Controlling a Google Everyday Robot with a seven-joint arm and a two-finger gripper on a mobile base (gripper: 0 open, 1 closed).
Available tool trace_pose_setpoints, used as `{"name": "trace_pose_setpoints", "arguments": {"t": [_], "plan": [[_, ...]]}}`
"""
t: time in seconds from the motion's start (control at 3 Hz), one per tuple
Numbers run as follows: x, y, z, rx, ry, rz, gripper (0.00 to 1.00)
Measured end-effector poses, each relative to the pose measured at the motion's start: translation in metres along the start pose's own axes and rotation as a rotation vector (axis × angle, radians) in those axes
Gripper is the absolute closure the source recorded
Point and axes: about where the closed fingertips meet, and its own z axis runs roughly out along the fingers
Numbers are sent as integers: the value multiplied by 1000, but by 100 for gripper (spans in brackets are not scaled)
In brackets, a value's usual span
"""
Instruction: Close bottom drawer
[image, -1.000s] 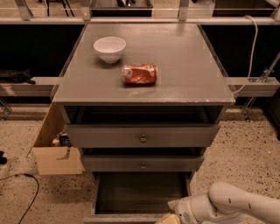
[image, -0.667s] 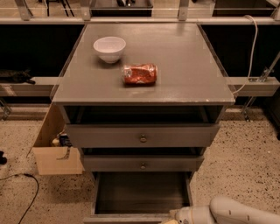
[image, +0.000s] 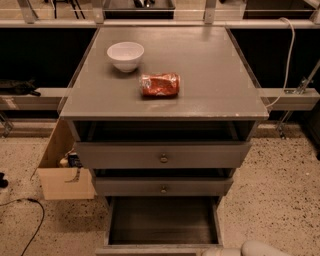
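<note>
The bottom drawer (image: 162, 221) of the grey cabinet (image: 165, 65) is pulled far out toward me, and its dark plank floor shows. The top edge of its front (image: 150, 248) lies at the bottom of the view; its knob is out of view. My gripper (image: 216, 252) shows only as a pale sliver at the bottom edge, just at the right part of the drawer front. The white arm (image: 265, 248) trails behind it to the right. Whether it touches the front is hidden.
The top drawer (image: 162, 156) and middle drawer (image: 162, 187) stand slightly out. A white bowl (image: 125, 55) and a red soda can (image: 160, 84) sit on the cabinet top. A cardboard box (image: 60, 175) and a black cable (image: 30, 220) are on the floor at the left.
My gripper and arm have dropped lower and now sit almost out of view at the bottom edge. The drawer stays open about as far as before.
</note>
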Motion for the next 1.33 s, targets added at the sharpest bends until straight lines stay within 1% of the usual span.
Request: {"name": "trace_pose_setpoints", "arguments": {"t": [0.33,0.67,1.0,1.33], "plan": [[0,-4,8,-4,-7,30,0],[-5,-16,32,5,-88,80,0],[0,-30,56,67,-139,76,0],[-2,-44,56,121,-153,81,0]]}}
